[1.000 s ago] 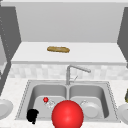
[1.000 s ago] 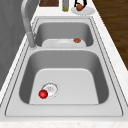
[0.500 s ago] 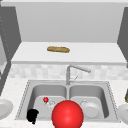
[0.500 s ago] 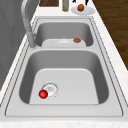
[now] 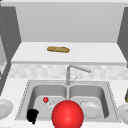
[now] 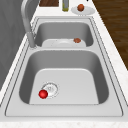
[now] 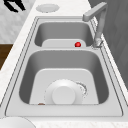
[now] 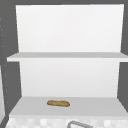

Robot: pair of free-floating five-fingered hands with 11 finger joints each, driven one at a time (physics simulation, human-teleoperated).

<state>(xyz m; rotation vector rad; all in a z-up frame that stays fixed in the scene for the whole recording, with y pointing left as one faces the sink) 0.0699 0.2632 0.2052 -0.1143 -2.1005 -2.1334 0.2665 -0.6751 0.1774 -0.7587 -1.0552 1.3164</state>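
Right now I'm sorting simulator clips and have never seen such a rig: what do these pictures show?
The robot is just floating black hands in a simulated kitchen. The left robot hand hangs by the front left corner of the double sink, touching nothing I can see. One camera faces the sink, two look along it from its left and right, one looks at the shelves above. A small red ball lies beside the left basin's drain, a white plate in the right basin, a bread loaf on the lower shelf. A large red ball sits low in the front view.
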